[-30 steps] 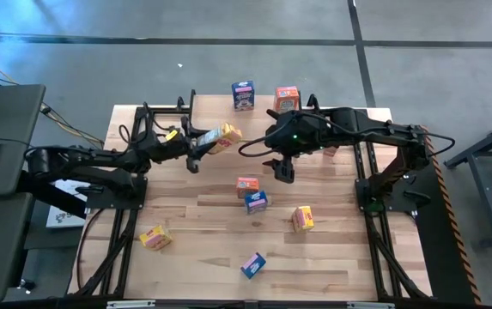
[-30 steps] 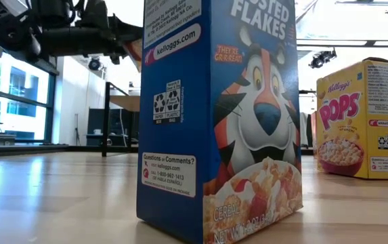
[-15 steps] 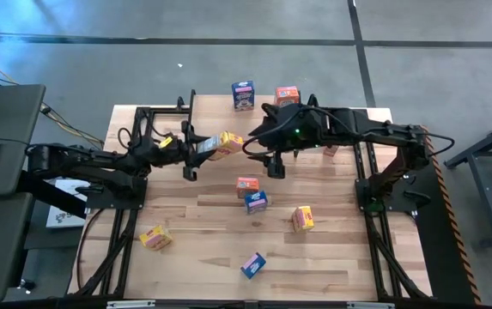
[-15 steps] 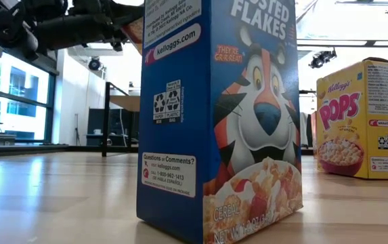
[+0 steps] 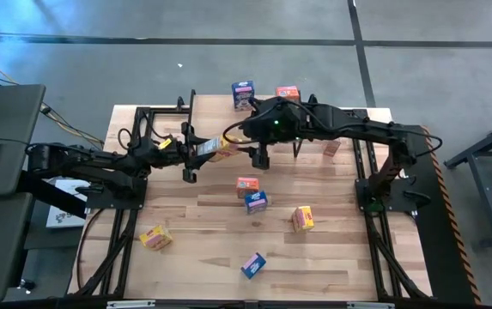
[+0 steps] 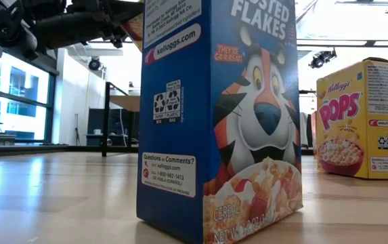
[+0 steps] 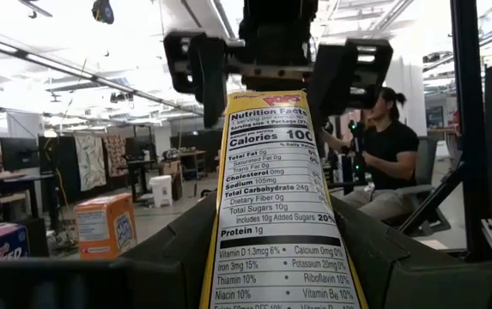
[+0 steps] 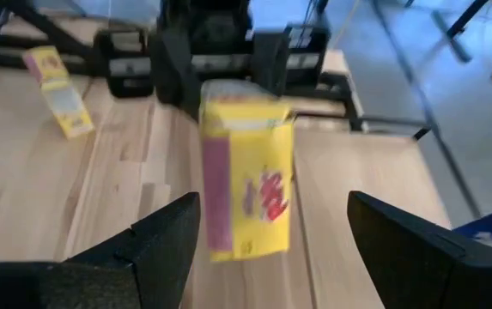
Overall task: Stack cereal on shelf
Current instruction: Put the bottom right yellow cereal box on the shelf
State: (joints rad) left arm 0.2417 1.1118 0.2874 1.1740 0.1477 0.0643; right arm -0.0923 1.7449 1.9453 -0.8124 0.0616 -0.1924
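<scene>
My left gripper (image 5: pixel 203 149) is shut on a yellow cereal box (image 5: pixel 221 144) and holds it in the air over the table's far middle. My right gripper (image 5: pixel 260 158) faces it from the right, open. Its fingers (image 8: pixel 167 245) stand on either side of the box's free end (image 8: pixel 247 223) with gaps, touching nothing. A blue box (image 5: pixel 243 94) and an orange box (image 5: pixel 287 93) stand at the far edge. In the low view, the shelf (image 6: pixel 128 102) shows far back: a wood top on black legs. My left gripper pinches the yellow box between its two fingers at the box's left end (image 7: pixel 228 266), one finger on each broad face. The fingers come level from the table's left and lie along the box. The box sticks out toward the right, lifted clear, its nutrition-label side (image 7: pixel 271 163) facing the wrist camera.
Loose boxes lie on the table: orange (image 5: pixel 247 184), blue (image 5: pixel 257 202), orange (image 5: pixel 303 218), yellow (image 5: pixel 155 238), blue (image 5: pixel 252 264). In the low view, a blue box (image 6: pixel 221 122) stands close to the camera and a yellow one (image 6: pixel 359 122) to its right. A person sits beyond the table (image 7: pixel 391 146).
My right gripper has moved toward the table's left and a little toward its far edge. It has come up to the yellow box's free end and stayed open. My left gripper has swung the box slightly toward the near edge, then kept still.
</scene>
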